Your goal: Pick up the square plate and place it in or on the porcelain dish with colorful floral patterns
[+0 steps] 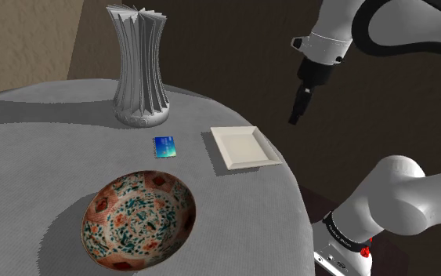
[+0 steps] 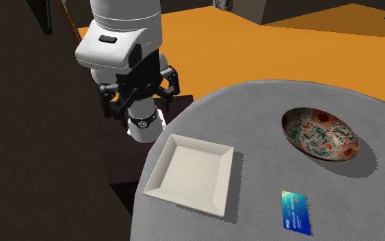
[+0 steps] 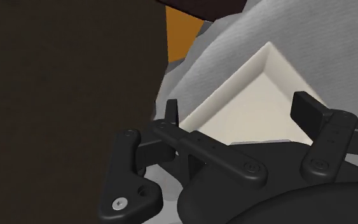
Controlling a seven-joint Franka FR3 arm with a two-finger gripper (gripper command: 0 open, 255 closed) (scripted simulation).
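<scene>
Your 1 end effector [image 1: 296, 116], fingers wide apart, hangs upper right in the shoulder view; 1 square plate [image 1: 243, 147] centre-right on the table [image 1: 30, 165]; 1 floral dish [image 1: 139, 219] lower left.

The gripper [image 1: 294, 120] hovers near the square plate [image 1: 244, 147].

We take this for a home, likely a dining corner: round table [image 1: 30, 149] under grey cloth; ribbed grey vase [image 1: 141, 67]; floral dish [image 1: 139, 222]; orange floor [image 2: 252, 48]; mottled tan wall [image 1: 15, 39]
</scene>
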